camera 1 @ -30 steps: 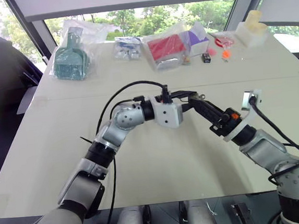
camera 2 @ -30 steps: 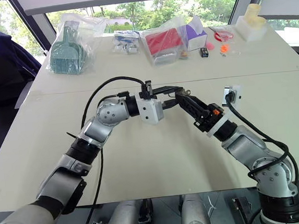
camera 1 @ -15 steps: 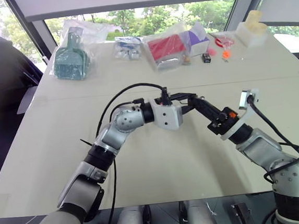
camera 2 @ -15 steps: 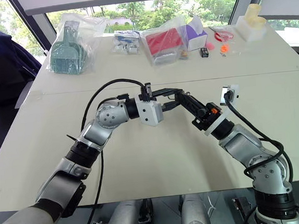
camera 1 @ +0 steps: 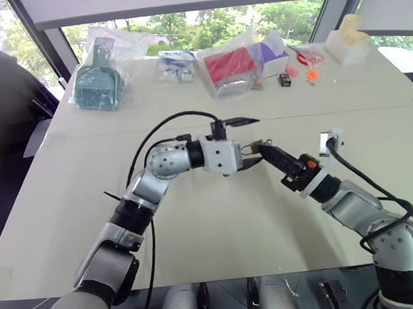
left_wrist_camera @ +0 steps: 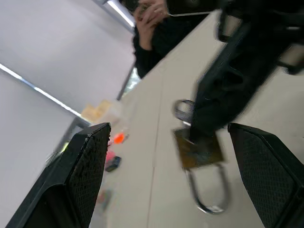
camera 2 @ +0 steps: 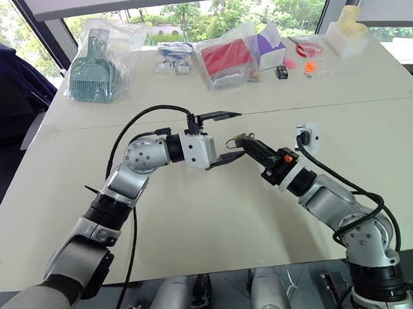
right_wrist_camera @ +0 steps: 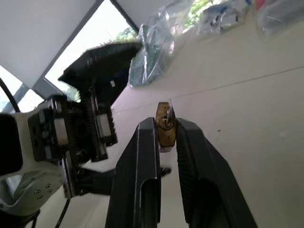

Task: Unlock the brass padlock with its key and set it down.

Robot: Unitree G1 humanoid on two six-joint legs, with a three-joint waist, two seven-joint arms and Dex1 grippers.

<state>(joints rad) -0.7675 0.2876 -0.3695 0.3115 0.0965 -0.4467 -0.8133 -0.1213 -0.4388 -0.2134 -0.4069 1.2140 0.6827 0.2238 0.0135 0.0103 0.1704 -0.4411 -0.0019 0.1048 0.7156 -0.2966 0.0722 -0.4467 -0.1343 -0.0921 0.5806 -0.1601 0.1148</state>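
You work over a pale tabletop point(camera 1: 219, 218) by a bright window. Nearest you, the right hand point(camera 2: 248, 145) is clamped on the brass padlock point(right_wrist_camera: 165, 126), holding it in the air above the tabletop. Just beside it, the left hand point(camera 1: 250, 142) stands with its fingers spread wide, one on each side of the padlock, touching nothing. Keep the right hand's grip firm and level, and bring the left in slowly along the keyhole line; a skewed approach would likely twist the padlock out. Along the far edge lie bagged items point(camera 1: 98, 77). The left wrist view gives you the shackle loop and a ring at the padlock; the head views hardly resolve them.
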